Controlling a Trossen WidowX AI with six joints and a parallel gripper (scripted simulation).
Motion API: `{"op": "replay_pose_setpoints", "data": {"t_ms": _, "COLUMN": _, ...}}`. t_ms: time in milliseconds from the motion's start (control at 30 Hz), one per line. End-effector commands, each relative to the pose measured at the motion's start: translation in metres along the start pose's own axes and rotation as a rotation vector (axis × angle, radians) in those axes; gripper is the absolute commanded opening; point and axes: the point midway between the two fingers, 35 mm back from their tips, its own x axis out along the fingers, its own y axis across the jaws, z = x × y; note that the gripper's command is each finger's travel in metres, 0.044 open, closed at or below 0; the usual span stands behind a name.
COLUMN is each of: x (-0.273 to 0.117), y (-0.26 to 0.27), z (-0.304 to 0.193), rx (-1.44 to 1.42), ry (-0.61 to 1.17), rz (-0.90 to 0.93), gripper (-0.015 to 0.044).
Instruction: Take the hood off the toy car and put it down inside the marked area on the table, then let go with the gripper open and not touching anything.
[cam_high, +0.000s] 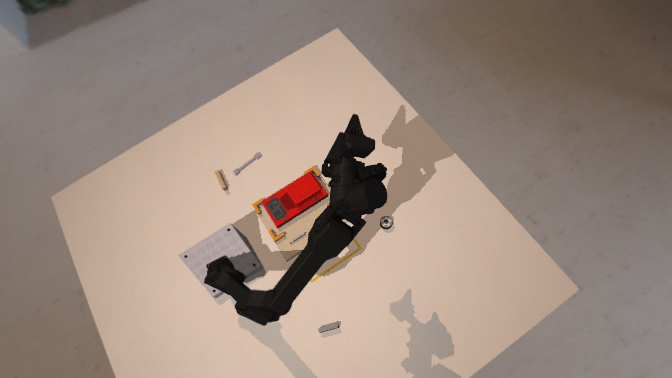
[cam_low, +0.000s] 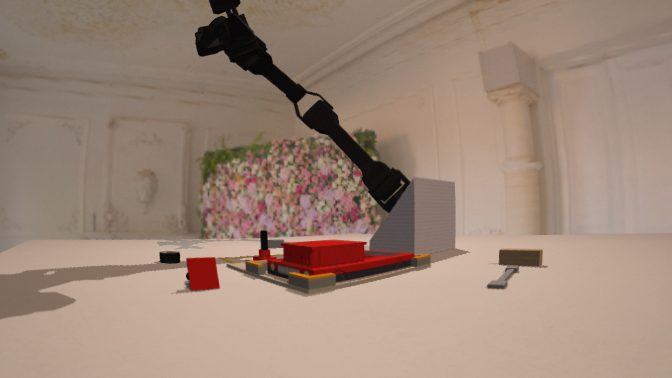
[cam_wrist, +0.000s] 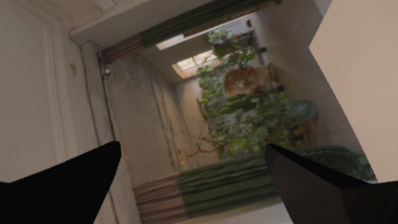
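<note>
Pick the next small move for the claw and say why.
Probably pitch the wrist down and lower toward the toy car. The claw is open and empty, high above the table, and the wrist view shows only the room and part of the tabletop, not the car.

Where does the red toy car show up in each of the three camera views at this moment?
Top: the toy car sits near the picture's middle, on its orange-cornered board, just left of the arm.
Exterior: the toy car sits low at centre, on the table.
Wrist: not in it; only the open gripper, the room and part of the tabletop show.
Shared landmark: the grey block at the arm's base.
</note>
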Motion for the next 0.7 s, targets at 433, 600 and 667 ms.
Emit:
{"op": "replay_pose_setpoints", "data": {"t_ms": 433, "x": 0.072, "y": -0.215, "z": -0.013, "rx": -0.234, "ry": -0.044, "rz": -0.827, "gripper": 0.0440}}
{"op": "replay_pose_setpoints", "data": {"t_ms": 600, "x": 0.066, "y": -0.275, "z": -0.020, "rx": -0.381, "ry": -0.004, "rz": -1.096, "gripper": 0.0440}}
{"op": "replay_pose_setpoints", "data": {"t_ms": 667, "x": 0.061, "y": -0.296, "z": -0.023, "rx": -0.446, "ry": 0.020, "rz": -1.202, "gripper": 0.0440}}
